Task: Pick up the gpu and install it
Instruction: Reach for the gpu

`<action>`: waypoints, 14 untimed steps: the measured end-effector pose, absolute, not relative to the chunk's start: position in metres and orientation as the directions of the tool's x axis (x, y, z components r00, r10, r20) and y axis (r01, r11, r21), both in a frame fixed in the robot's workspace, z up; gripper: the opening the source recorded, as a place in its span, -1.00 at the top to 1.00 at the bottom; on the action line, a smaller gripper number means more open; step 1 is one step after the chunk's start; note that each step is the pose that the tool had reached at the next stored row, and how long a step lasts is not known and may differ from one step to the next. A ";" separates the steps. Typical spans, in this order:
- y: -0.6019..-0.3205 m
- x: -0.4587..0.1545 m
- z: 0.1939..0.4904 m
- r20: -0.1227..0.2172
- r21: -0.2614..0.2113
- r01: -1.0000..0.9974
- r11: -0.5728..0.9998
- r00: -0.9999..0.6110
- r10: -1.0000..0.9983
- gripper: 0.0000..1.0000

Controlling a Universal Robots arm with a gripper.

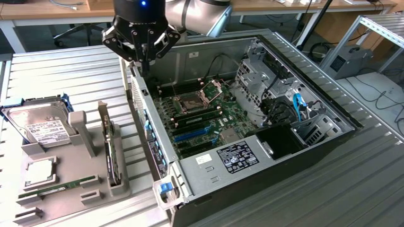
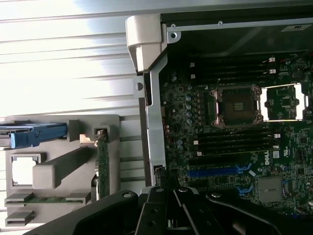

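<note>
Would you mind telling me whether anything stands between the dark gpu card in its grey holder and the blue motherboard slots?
Yes: the open computer case's silver metal wall rises between the dark gpu card and the blue slots. The slots themselves look bare.

Your exterior view looks down at a slant, from some height, on the gripper (image 1: 144, 66), the case (image 1: 196, 54) under it and the tray (image 1: 60, 201) beside. Your wrist view looks straight down from the gripper; both share the motherboard (image 1: 221, 123) and tray.
</note>
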State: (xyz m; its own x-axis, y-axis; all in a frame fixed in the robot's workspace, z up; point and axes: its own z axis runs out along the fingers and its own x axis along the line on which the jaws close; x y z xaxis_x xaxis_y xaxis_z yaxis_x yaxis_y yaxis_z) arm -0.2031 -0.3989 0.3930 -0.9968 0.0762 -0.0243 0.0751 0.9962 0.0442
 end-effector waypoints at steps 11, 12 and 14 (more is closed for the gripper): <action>-0.399 -0.206 0.393 -0.024 0.044 0.075 0.996 -0.997 0.076 0.79; -0.399 -0.206 0.393 -0.024 0.044 0.075 0.996 -0.997 0.076 0.79; -0.399 -0.207 0.393 -0.024 0.044 0.075 0.996 -0.997 0.076 0.79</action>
